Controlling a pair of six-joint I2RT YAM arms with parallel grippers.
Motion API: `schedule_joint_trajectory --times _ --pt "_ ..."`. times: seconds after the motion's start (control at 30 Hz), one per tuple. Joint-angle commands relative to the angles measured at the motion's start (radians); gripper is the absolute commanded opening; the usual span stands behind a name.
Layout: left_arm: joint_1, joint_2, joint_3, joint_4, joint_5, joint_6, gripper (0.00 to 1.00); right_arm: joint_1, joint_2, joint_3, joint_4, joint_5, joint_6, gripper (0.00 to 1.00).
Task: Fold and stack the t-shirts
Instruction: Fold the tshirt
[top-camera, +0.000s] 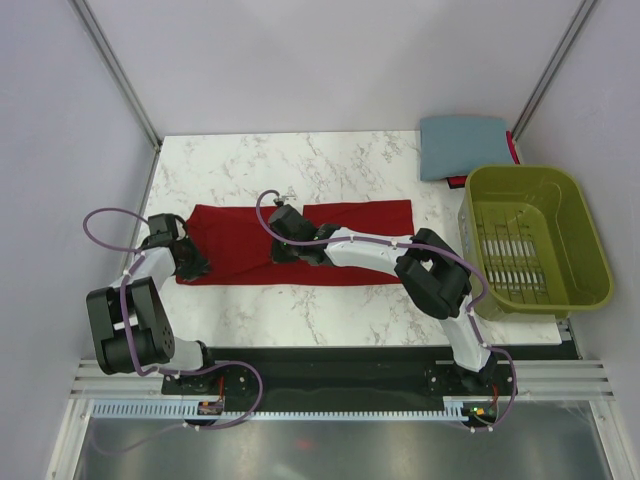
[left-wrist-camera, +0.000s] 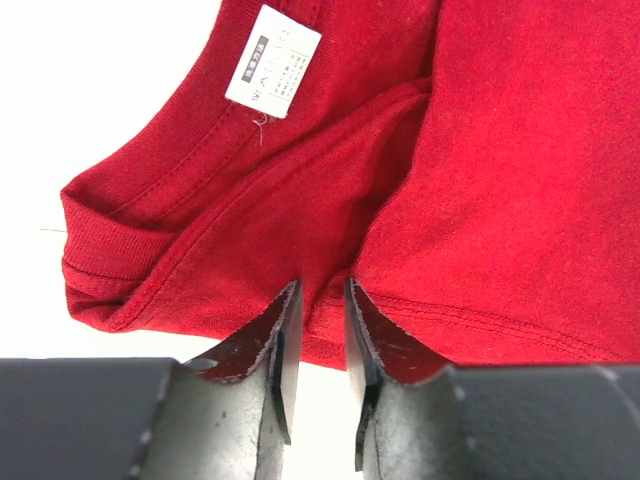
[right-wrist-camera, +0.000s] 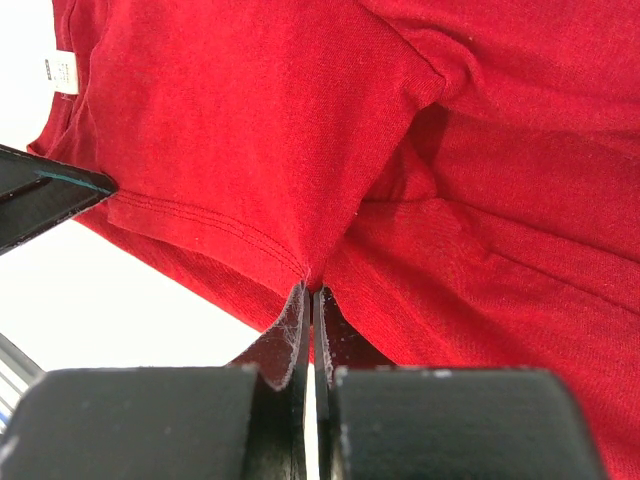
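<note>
A dark red t-shirt (top-camera: 350, 225) lies spread as a long band across the middle of the marble table (top-camera: 300, 160). My left gripper (top-camera: 193, 262) is at its left near corner. In the left wrist view its jaws (left-wrist-camera: 322, 290) stand a little apart, with the shirt's near hem (left-wrist-camera: 330, 330) between the tips. My right gripper (top-camera: 277, 248) is over the shirt's middle and is shut (right-wrist-camera: 311, 290) on a pinched fold of the red cloth (right-wrist-camera: 300, 150). A folded slate blue-grey t-shirt (top-camera: 462, 147) lies at the far right corner.
An olive-green slatted basket (top-camera: 590, 250) stands at the right edge, just in front of the blue-grey shirt. A white label (left-wrist-camera: 272, 62) shows inside the red shirt's collar. The enclosure's walls rise at the back and on both sides.
</note>
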Motion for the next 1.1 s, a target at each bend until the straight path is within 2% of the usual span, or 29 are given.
schedule_joint_trajectory --times 0.0,0.27,0.43,0.6,0.7,0.8,1.07 --pt "-0.008 -0.002 0.013 0.025 0.014 0.038 0.31 0.001 0.0 0.025 0.014 -0.004 -0.009 0.0" --pt "-0.01 0.025 0.021 0.008 0.025 0.055 0.3 -0.001 0.005 0.025 0.014 -0.008 -0.003 0.0" --pt "-0.014 0.038 0.026 0.008 0.042 0.06 0.26 0.001 0.006 0.026 0.014 -0.008 -0.004 0.0" --pt "-0.014 0.03 0.033 -0.007 0.036 0.066 0.14 -0.001 0.008 0.025 0.012 -0.012 -0.006 0.0" --pt "-0.013 -0.005 0.046 -0.022 0.014 0.077 0.15 -0.002 0.006 0.023 0.011 -0.012 -0.012 0.0" --pt "-0.013 -0.019 0.043 -0.021 0.028 0.08 0.22 -0.001 0.006 0.022 0.011 -0.013 -0.013 0.0" --pt "-0.014 -0.019 0.033 -0.021 0.051 0.075 0.21 -0.002 0.025 0.028 0.012 -0.024 -0.01 0.0"
